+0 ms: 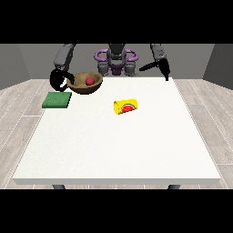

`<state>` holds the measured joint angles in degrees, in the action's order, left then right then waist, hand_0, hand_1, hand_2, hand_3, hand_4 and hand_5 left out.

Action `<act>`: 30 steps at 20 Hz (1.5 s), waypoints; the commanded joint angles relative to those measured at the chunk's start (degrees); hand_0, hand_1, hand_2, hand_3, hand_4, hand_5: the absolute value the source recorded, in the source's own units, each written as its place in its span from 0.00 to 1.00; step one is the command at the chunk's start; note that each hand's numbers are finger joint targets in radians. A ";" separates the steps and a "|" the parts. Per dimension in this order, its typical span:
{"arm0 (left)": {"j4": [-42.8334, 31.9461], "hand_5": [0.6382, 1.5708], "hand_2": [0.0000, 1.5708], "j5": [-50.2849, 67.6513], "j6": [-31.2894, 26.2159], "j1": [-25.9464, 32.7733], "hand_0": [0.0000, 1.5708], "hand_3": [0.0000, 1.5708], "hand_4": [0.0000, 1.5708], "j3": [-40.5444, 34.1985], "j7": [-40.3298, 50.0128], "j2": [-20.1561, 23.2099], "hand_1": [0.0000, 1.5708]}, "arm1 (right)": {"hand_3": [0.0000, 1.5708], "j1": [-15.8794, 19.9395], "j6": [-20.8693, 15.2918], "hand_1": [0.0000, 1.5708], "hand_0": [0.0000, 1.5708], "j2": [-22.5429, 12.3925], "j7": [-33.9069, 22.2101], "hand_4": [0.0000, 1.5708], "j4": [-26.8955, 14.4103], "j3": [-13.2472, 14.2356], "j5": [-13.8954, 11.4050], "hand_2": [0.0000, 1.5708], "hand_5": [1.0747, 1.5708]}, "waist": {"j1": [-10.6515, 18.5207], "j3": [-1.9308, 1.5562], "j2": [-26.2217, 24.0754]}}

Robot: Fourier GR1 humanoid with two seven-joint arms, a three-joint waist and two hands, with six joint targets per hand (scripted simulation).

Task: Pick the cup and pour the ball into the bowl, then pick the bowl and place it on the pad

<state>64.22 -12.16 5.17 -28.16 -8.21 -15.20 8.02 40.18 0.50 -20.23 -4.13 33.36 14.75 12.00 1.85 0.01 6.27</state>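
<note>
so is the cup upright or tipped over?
Tipped over. The yellow cup lies on its side on the table, its length running across the view. The red ball sits in the bowl, not in the cup.

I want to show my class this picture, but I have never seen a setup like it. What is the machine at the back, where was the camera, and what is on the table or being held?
The machine at the top is a humanoid robot with two arms, each ending in a black robot hand. The camera stands across the white table and faces the robot, so its arms reach towards us.

On the table lie a green pad at the left and a yellow cup on its side near the middle. The robot hand at the view's left is at the rim of a brown bowl with a red ball inside, tilted beside the pad and apparently lifted. The robot hand at the view's right hangs over the table's far edge, holding nothing.
</note>
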 commanded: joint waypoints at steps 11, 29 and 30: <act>1.31 0.99 0.00 -2.54 6.17 -2.03 0.00 0.00 0.00 2.06 -7.88 -3.09 0.00 | 0.92 -1.36 14.52 1.00 1.00 -12.81 4.22 0.65 -3.17 8.08 7.21 1.00 0.98 | -0.63 -0.04 11.99; 25.20 0.99 0.00 -5.99 6.69 0.35 0.00 0.00 0.00 7.45 2.62 -2.98 0.00 | 0.29 -0.18 20.04 1.00 1.00 -25.60 20.61 0.65 -13.65 11.61 4.42 1.00 1.00 | 1.81 -0.11 24.49; 26.88 0.99 0.00 -5.88 5.43 2.50 0.00 0.00 0.00 8.15 5.21 -2.78 0.00 | 0.14 -0.90 22.19 1.00 1.00 -25.43 17.72 0.64 -15.42 12.23 5.62 1.00 1.00 | 2.11 -0.12 20.25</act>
<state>87.55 -18.33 11.66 -28.68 -0.74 -11.69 4.97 39.44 20.40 -44.93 14.41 20.27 26.06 16.65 3.90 -0.11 28.42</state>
